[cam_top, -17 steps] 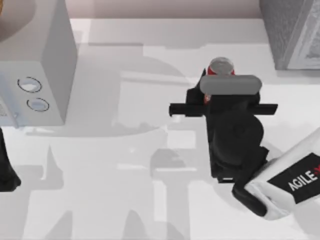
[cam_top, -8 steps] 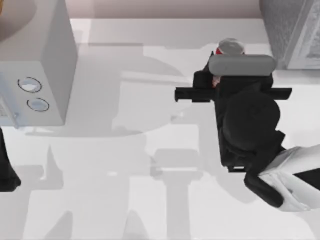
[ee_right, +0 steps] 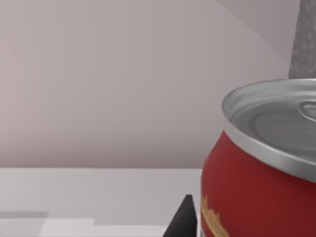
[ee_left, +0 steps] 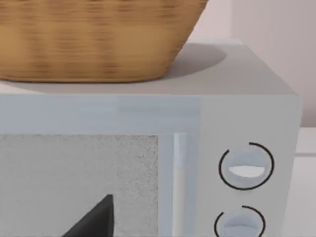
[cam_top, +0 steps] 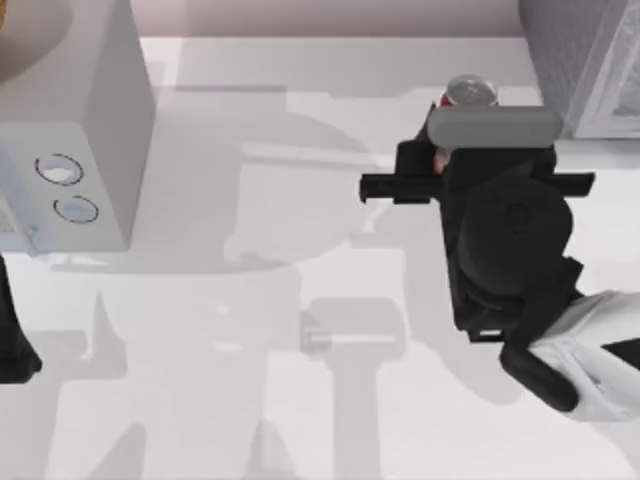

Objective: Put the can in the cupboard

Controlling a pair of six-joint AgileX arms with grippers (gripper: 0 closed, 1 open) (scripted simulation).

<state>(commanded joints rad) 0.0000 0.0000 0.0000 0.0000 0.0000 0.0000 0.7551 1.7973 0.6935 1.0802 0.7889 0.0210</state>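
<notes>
The small red cylindrical can with silver top (cam_top: 470, 92) has shifted right and farther back, nearer the dark-grey speckled cupboard (cam_top: 560, 60). The right gripper (cam_top: 455, 135) carries it, jaws clamped; delivery is judged imminent. The left arm is parked at the surface's left edge.

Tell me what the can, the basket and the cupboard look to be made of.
Can: metal, judging by its shiny silver ridged top; glossy red side, painted or labelled, I cannot tell which. It sits at the right gripper.
Basket: woven wicker or cane, matte tan, with fine banded weave.
Cupboard: speckled dark grey, stone-like or coated board; the look leaves it open.
</notes>
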